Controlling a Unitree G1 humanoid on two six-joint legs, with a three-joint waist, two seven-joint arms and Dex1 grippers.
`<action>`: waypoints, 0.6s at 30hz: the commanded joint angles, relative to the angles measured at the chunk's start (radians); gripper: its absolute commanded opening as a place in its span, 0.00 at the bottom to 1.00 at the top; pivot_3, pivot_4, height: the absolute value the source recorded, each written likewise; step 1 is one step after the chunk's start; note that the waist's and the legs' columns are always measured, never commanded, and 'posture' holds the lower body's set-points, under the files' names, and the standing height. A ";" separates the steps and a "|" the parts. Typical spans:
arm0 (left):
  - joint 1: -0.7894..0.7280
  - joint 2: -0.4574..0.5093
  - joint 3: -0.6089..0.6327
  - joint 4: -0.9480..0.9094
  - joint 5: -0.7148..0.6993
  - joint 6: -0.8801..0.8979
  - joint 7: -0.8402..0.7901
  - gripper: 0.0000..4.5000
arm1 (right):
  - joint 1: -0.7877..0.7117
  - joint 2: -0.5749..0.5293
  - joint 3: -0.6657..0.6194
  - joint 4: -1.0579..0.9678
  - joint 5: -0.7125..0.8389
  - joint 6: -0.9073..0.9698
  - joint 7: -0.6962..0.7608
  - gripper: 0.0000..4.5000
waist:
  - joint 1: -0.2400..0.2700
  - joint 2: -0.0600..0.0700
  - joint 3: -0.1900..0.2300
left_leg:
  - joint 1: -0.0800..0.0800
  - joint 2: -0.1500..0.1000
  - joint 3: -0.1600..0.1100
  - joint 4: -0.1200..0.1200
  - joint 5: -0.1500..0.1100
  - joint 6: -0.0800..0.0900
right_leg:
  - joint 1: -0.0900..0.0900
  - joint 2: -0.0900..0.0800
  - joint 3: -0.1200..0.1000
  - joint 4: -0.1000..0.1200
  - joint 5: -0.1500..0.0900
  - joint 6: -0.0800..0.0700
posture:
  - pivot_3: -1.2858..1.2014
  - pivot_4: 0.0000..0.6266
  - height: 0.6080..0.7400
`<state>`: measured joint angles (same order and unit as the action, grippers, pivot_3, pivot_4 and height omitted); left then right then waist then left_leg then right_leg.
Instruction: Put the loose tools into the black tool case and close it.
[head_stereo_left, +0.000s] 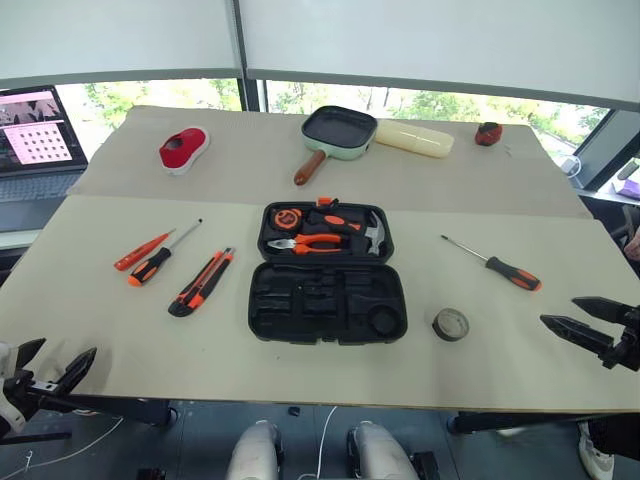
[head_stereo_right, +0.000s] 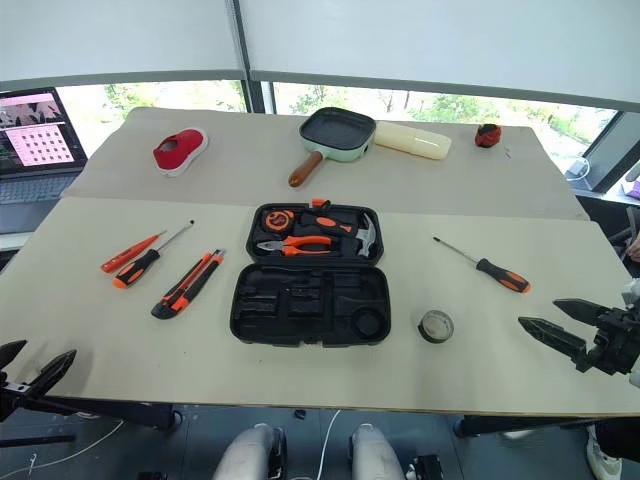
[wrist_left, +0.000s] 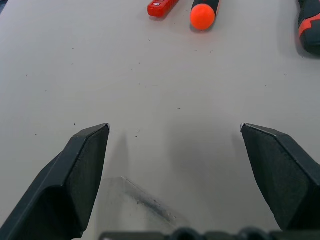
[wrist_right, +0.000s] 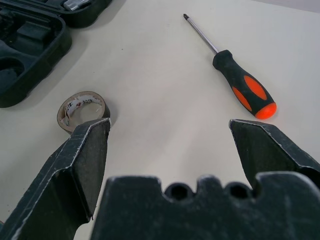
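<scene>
Both claws spread wide, empty: left gripper (head_stereo_left: 45, 372) and right gripper (head_stereo_left: 585, 322) at table edge (nothing packed). Tape (head_stereo_left: 450, 324), screwdriver (head_stereo_left: 495, 264) right of open case (head_stereo_left: 327, 300); two screwdrivers (head_stereo_left: 152, 255), knife (head_stereo_left: 201, 282) left; all five left, then shut

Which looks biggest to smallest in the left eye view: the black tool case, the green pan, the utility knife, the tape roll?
1. Open black textured plastic tool case
2. Green square pan with brown handle, though farther away
3. Orange-and-black utility knife
4. Small greyish tape roll
</scene>
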<state>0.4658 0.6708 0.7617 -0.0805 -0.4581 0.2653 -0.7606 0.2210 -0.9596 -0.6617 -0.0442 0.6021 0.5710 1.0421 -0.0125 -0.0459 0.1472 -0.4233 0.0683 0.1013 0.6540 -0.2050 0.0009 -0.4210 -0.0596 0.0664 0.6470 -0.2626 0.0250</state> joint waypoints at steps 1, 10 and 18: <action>-0.012 0.011 0.004 -0.017 0.003 -0.008 0.006 1.00 | 0.002 0.004 -0.031 -0.042 0.005 0.011 -0.023 0.98 | 0.000 0.000 0.000 | 0.000 0.000 0.000 0.000 0.000 0.000 | 0.000 0.000 0.000 0.000 0.000 0.000 | 0.52 0.24 1.00; -0.238 0.116 -0.088 -0.066 -0.062 0.219 0.054 1.00 | 0.007 0.012 -0.066 -0.146 0.052 -0.013 0.019 0.98 | 0.005 0.000 0.000 | 0.000 0.000 -0.001 0.000 0.000 0.000 | 0.000 0.001 0.000 0.001 0.003 0.004 | 0.52 0.24 1.00; -0.590 0.259 -0.375 0.099 0.045 0.346 0.055 1.00 | -0.118 -0.017 0.094 -0.462 0.222 0.075 0.040 0.98 | -0.007 0.001 0.000 | 0.000 -0.001 -0.002 -0.001 0.000 0.000 | 0.001 0.002 0.000 0.001 0.003 0.006 | 0.52 0.24 1.00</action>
<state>-0.0861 0.9044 0.4237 -0.0175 -0.4478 0.6001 -0.7072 0.1372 -0.9567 -0.5832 -0.4260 0.7731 0.6266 1.0986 -0.0191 -0.0448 0.1472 -0.4229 0.0674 0.0993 0.6526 -0.2047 0.0011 -0.4203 -0.0572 0.0665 0.6483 -0.2592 0.0310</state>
